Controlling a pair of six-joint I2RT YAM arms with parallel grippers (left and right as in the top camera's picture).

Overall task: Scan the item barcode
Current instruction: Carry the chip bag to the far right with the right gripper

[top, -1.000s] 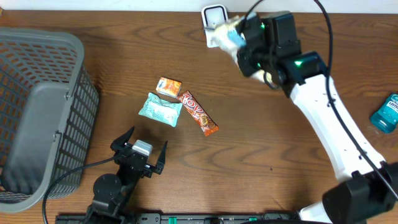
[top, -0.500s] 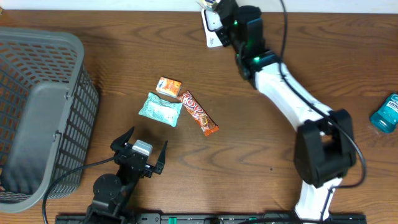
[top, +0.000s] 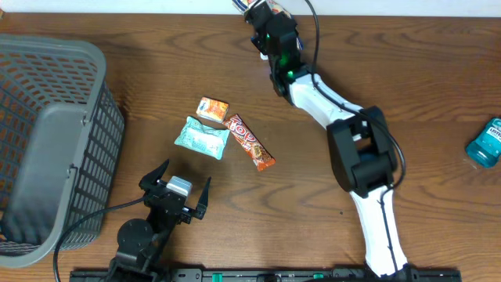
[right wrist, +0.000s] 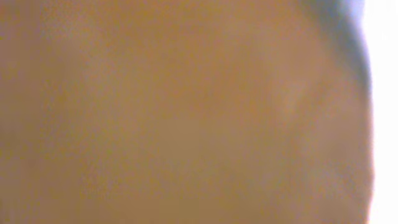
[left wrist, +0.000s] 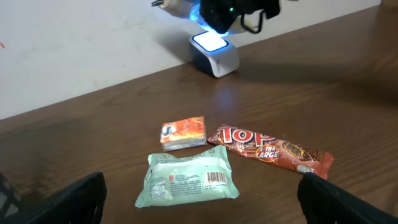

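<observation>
- Item (left wrist: 176,6): you have it at the far edge of the table (top: 407,70), a pale thing sticking out of the right gripper (top: 260,11).
- Right gripper: its jaws are clamped together on the item, up off the table. The right arm reaches across to the far edge.
- Scanner (left wrist: 213,53): you see it in the left wrist view as a small white box with a lit top, against the wall. The item hangs just above it and a little to its left, and does not touch it. A blue glow shows on the item's near side.
- Barcode: you cannot make one out on the item from any view.
- Right wrist view: only a tan blur with a bright strip at the right, so you learn nothing from it.
- Left gripper (top: 186,173): its jaws stand wide apart with nothing between them. It is held well above the table at the near edge, pointing at the snacks.
- Snacks mid-table: a green packet (left wrist: 189,177), an orange packet (left wrist: 183,132) just behind it, and a bar (left wrist: 270,149) lying to their right. No gripper touches any of them.
- Basket (top: 55,47): it stands at the left end of the table.
- Bottle (top: 485,142): blue, it lies at the right edge, well apart from the rest.
</observation>
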